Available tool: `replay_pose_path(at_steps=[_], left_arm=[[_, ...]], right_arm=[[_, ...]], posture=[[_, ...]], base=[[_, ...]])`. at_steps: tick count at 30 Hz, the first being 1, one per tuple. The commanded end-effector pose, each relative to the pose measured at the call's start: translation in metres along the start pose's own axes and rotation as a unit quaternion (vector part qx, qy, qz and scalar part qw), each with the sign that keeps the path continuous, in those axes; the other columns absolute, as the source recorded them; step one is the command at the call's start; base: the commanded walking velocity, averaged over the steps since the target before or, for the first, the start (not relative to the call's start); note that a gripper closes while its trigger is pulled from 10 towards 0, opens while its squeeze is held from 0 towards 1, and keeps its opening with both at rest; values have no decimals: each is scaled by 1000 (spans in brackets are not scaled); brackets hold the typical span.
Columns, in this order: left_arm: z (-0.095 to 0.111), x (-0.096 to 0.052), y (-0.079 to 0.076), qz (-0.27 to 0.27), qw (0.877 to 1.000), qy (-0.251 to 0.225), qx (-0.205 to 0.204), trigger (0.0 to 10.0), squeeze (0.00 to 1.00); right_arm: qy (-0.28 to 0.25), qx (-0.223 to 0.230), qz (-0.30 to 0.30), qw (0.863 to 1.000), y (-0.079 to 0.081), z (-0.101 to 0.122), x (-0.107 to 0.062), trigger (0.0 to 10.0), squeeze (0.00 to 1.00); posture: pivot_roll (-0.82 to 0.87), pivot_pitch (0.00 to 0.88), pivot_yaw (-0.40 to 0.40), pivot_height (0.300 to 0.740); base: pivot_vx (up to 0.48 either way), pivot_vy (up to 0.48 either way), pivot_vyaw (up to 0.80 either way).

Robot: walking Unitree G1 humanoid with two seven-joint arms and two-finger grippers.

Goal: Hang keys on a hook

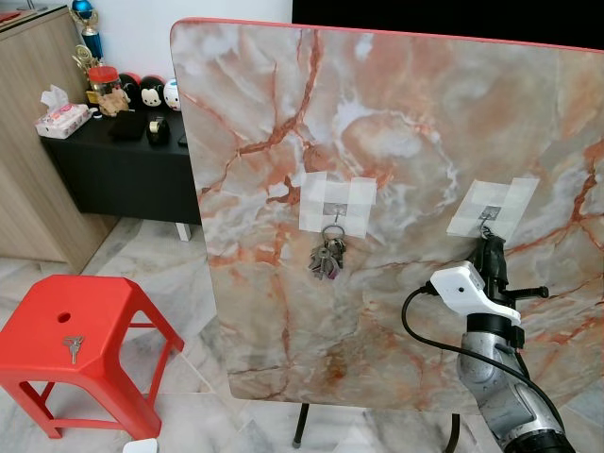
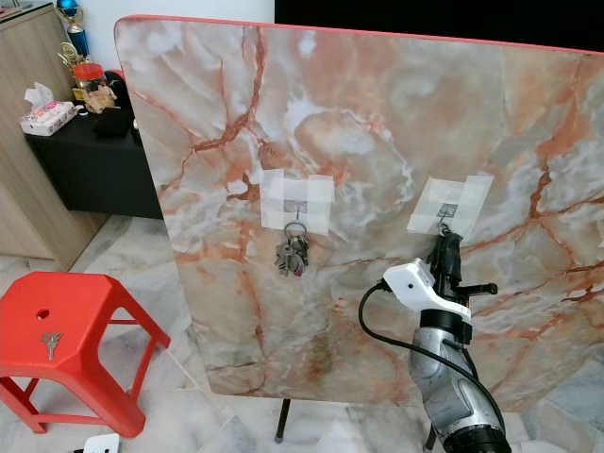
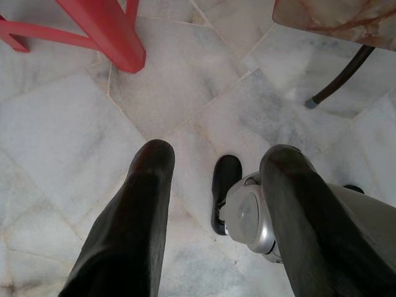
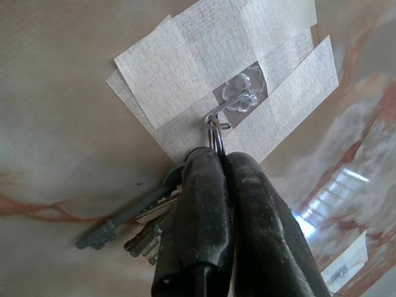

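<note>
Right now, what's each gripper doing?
Left gripper: open, holding nothing, pointing at the floor.
Right gripper: closed on the key ring, at the right hook.

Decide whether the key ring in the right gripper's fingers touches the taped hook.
Touching. The right wrist view shows the key ring looped over the hook, with the right gripper pinching it just below.

Left gripper (image 3: 213, 185) fingers spread apart over marble floor (image 3: 68, 142); red stool leg (image 3: 108, 31) upper left, board (image 3: 346, 21) corner upper right.
</note>
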State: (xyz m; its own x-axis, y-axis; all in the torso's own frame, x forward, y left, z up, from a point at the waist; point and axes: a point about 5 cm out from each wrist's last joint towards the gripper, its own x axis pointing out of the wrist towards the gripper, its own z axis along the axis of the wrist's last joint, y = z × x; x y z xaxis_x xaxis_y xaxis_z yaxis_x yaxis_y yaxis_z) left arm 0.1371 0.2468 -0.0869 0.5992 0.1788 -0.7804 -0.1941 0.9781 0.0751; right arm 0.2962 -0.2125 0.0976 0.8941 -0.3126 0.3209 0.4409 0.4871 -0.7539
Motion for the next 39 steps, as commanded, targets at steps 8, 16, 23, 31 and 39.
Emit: replay_pose_path(at_steps=[8, 16, 23, 31, 39], left_arm=[[-2, 0, -4, -4, 1000, 2, 5, 10000, 0], [-1, 0, -5, -6, 1000, -2, 5, 10000, 0], [1, 1, -6, -6, 1000, -6, 5, 10000, 0], [4, 1, -8, -7, 1000, -12, 5, 10000, 0], [6, 2, -9, -9, 1000, -17, 7, 10000, 0]], right_arm=[[8, 4, 15, 1000, 3, -4, -3, 10000, 1000], [5, 27, 44, 999, 10, -2, -5, 10000, 1000], [41, 104, 119, 987, 27, -5, -14, 10000, 1000], [238, 343, 225, 880, 61, -36, -58, 10000, 0], [375, 386, 234, 810, 71, -82, -97, 10000, 0]], posture=[[187, 0, -82, 740], [185, 0, -82, 740], [182, 0, -84, 740], [185, 0, -85, 740], [186, 0, -81, 740]], base=[[0, 0, 0], [0, 0, 0], [0, 0, 0], [0, 0, 0], [0, 0, 0]])
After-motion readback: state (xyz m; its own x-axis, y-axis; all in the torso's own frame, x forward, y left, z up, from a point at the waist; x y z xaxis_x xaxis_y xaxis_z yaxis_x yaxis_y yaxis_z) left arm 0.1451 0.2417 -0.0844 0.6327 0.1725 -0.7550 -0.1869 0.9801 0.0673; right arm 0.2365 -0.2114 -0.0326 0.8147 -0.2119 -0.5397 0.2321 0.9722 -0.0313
